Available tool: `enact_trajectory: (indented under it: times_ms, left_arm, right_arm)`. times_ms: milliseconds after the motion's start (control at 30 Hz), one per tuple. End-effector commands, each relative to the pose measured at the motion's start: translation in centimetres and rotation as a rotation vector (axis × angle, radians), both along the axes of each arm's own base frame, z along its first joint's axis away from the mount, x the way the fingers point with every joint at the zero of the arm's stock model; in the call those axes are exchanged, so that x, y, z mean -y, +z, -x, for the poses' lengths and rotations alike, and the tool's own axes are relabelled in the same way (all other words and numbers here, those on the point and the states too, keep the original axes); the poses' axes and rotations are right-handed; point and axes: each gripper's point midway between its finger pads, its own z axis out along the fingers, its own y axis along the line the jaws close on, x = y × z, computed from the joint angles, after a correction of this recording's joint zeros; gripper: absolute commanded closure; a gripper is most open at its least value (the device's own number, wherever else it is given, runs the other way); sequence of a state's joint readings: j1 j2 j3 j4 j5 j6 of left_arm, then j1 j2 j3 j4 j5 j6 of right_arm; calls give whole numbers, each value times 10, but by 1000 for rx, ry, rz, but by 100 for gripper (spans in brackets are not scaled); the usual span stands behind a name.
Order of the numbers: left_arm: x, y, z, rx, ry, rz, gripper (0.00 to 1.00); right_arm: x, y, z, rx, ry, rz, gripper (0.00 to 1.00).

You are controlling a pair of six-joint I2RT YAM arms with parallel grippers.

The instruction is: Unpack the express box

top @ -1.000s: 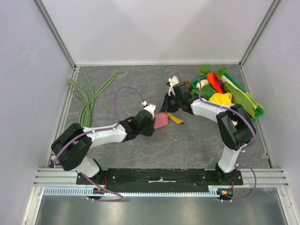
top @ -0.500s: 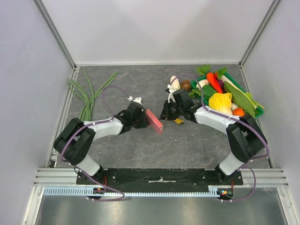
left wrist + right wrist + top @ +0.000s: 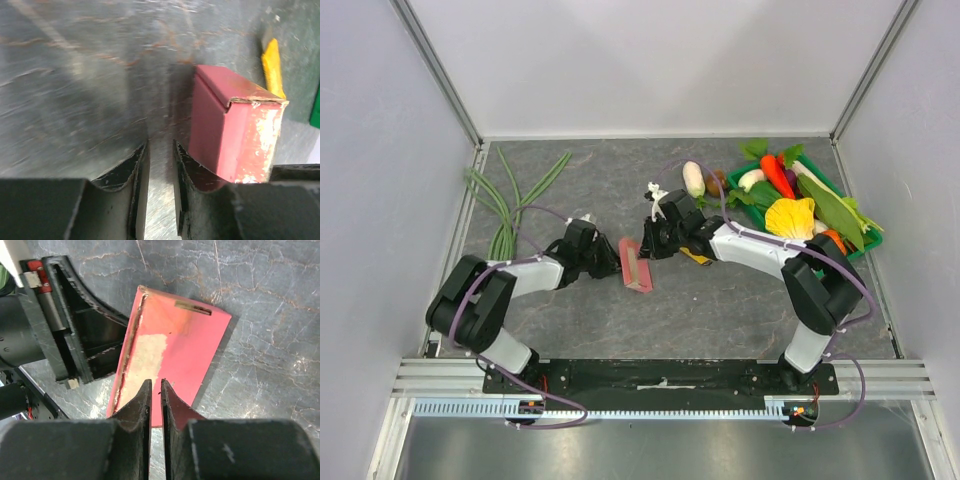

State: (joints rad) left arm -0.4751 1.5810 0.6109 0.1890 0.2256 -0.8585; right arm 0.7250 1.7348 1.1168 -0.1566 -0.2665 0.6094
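Pink-red cardboard, the express box (image 3: 636, 265) lies on the worktop (image 3: 720, 300) beside the left gripper (image 3: 160, 145) and under the right gripper (image 3: 155, 382), both empty, so a nudge may skid it unopened.

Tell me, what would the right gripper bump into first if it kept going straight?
Most likely the express box: the right gripper points straight at its pink face, though depth is unclear.

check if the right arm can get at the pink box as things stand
Probably yes. The right gripper hangs right over the pink box with nothing between them. Its fingers look almost closed, so it would need to open first. The left gripper sits beside the box but not over it.
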Motion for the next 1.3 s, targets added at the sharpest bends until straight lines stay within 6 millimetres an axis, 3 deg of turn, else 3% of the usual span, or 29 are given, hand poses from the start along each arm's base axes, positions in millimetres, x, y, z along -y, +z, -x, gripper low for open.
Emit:
enact_trajectory:
  times_ms: [0, 100, 233, 333, 467, 667, 767, 933, 1267]
  left_arm:
    - [-65, -16, 16, -105, 241, -218, 69]
    - [-94, -9, 22, -85, 339, -287, 68]
    - [-108, 11, 22, -21, 376, -298, 63]
    - [-103, 27, 20, 41, 343, -256, 56]
    - [-72, 45, 22, 112, 204, -100, 48]
    - [-50, 35, 31, 81, 70, -36, 48]
    - [-35, 37, 25, 133, -9, 12, 50]
    - [-30, 33, 22, 138, -39, 20, 58]
    - [-41, 14, 28, 77, 18, -20, 70]
  right_arm:
    - [-14, 12, -12, 49, 4, -5, 84]
    - [-22, 7, -9, 46, 26, 7, 83]
    - [-21, 2, -12, 63, 11, 48, 80]
    - [-17, 0, -13, 82, 11, 76, 72]
    - [-10, -11, -12, 94, 23, 135, 62]
    - [0, -21, -15, 121, 18, 213, 46]
    - [-1, -25, -16, 119, 27, 217, 46]
    - [-4, -32, -13, 102, 41, 222, 49]
    - [1, -47, -8, 68, 46, 247, 64]
